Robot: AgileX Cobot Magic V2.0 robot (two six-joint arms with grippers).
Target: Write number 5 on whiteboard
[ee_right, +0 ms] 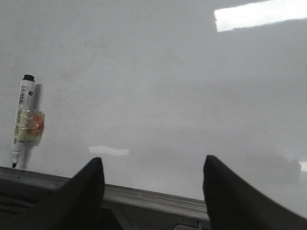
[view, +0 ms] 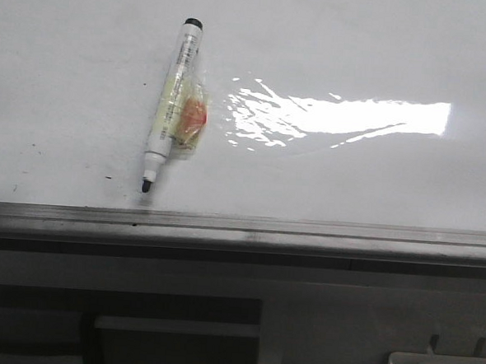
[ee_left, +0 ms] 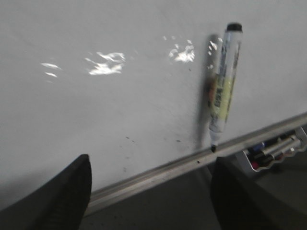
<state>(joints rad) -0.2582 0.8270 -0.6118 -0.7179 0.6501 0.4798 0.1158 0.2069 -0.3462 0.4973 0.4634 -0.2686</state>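
Lying uncapped on the whiteboard (view: 359, 41), tip toward the grey rail (view: 240, 225), the marker (view: 170, 103) waits untouched; no number 5 is drawn yet. Both the left gripper (ee_left: 148, 191) and right gripper (ee_right: 153, 189) hang with fingers spread apart, holding nothing. Judging from this, the pickup step is in hand: the left gripper, nearer the marker, needs to close around its barrel.
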